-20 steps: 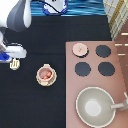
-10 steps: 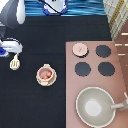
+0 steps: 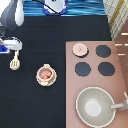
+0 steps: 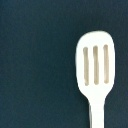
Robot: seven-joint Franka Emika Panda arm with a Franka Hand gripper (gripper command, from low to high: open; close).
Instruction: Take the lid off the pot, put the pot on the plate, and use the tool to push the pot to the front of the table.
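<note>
A black bench (image 3: 55, 30) fills the exterior view, with wide bare room around the tool (image 3: 15, 62), a cream slotted spatula lying near the 9 o'clock edge. The gripper (image 3: 11, 46) hovers just above it toward 12 o'clock; whether its jaws are released or clenched cannot be told. The pot (image 3: 46, 74) sits uncovered on the plate (image 3: 40, 80) near the centre. The lid (image 3: 79, 48) rests on the stove panel (image 3: 95, 80) at 3 o'clock. A grey sink (image 3: 96, 106) lies at 5 o'clock.

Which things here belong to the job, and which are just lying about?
Job: lid on the stove; pot on plate; spatula; tool by the spatula's handle, exterior view's left; table.
Lying about: stove, burners, grey sink.
</note>
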